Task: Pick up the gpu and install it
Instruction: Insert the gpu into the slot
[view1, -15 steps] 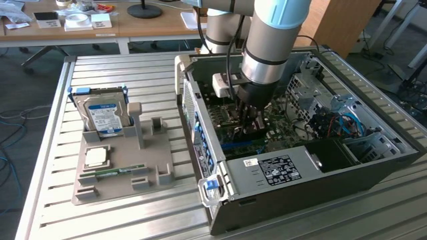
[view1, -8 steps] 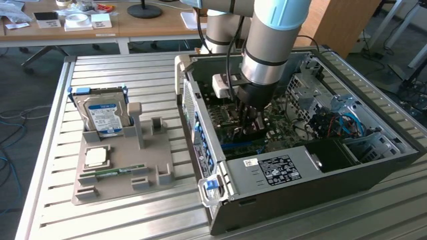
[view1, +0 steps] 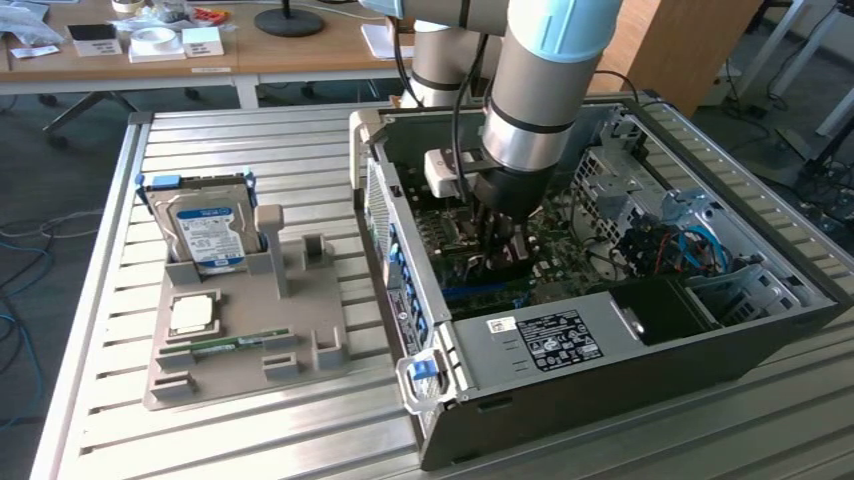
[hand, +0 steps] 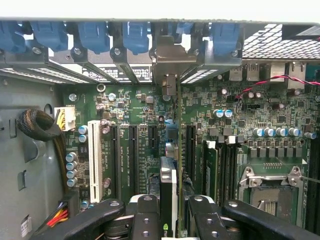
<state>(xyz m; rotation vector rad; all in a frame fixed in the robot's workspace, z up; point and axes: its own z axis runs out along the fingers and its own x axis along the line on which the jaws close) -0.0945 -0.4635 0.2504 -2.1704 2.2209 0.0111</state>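
My gripper (view1: 503, 255) reaches down into the open computer case (view1: 601, 340), lying on its side on the slatted table. In the wrist view the gripper (hand: 172, 220) is shut on the gpu (hand: 169, 185), a thin dark card seen edge-on between the two black fingers (hand: 145, 217). The card runs over the green motherboard (hand: 135, 105), in line with the black expansion slots (hand: 132, 150). Its metal bracket (hand: 172, 62) sits at the case's rear openings. I cannot tell whether the card's edge is seated in a slot.
A grey holder tray (view1: 240, 340) at the exterior view's left carries an upright hard drive (view1: 207, 235), a green RAM stick (view1: 234, 345) and a square chip (view1: 194, 313). Inside the case are blue rear latches (hand: 95, 35), a white slot (hand: 94, 155), a CPU socket (hand: 272, 182) and a cable bundle (hand: 37, 125).
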